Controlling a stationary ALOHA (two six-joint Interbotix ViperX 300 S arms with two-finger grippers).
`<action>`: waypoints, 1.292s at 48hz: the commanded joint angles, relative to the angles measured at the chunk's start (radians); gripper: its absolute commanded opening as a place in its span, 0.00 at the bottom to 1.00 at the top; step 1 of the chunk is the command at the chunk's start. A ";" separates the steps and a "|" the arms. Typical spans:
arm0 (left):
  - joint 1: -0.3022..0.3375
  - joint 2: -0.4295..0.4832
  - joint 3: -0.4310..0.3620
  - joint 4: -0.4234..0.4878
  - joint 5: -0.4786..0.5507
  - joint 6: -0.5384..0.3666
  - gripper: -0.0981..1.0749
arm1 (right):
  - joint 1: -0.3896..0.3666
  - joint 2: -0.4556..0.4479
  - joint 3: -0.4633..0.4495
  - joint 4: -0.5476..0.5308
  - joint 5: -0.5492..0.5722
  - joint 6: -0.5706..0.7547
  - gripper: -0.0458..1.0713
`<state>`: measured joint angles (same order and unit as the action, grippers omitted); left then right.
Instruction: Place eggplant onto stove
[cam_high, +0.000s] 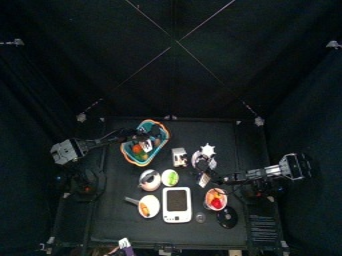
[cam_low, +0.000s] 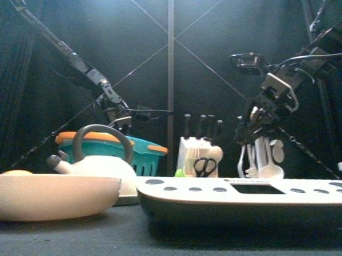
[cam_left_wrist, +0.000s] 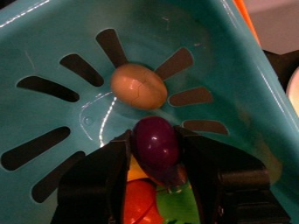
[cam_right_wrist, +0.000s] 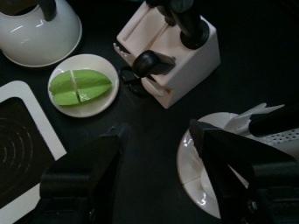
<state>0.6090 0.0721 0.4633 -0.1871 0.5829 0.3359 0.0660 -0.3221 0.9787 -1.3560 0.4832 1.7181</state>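
A: Nearest to the front camera lies the stove (cam_low: 241, 195), a white slab low on the counter (cam_low: 160, 235), with a cream bowl (cam_low: 54, 195) to its left and a kettle (cam_low: 91, 160) behind the bowl.

B: And where is the eggplant?

A: Inside the teal basket (cam_left_wrist: 222, 70). The eggplant (cam_left_wrist: 156, 144) lies on the basket floor, next to a brown egg (cam_left_wrist: 138, 85). It is well apart from the stove.

B: Does the left claw hold it?

A: The left claw (cam_left_wrist: 158, 179) is down in the basket with its jaws wide, one on each side of the eggplant. I cannot tell if they press it.

B: And the right claw?

A: The right claw (cam_right_wrist: 152, 162) hovers with jaws spread, holding nothing, near a knife block (cam_right_wrist: 170, 48) and a plate (cam_right_wrist: 82, 85) with a green vegetable.
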 joint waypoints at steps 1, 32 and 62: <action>0.005 -0.035 -0.028 0.002 -0.003 0.000 0.58 | -0.002 -0.009 -0.020 -0.003 -0.002 -0.002 0.85; -0.057 -0.324 0.029 0.003 -0.003 0.002 0.58 | -0.002 -0.009 -0.023 -0.006 -0.002 -0.002 0.85; -0.621 -0.310 0.064 -0.074 -0.314 -0.003 0.58 | -0.003 -0.009 -0.023 -0.006 0.000 -0.003 0.85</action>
<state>0.0383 -0.2684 0.5476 -0.2454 0.3329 0.3313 0.0660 -0.3206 0.9756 -1.3591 0.4832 1.7165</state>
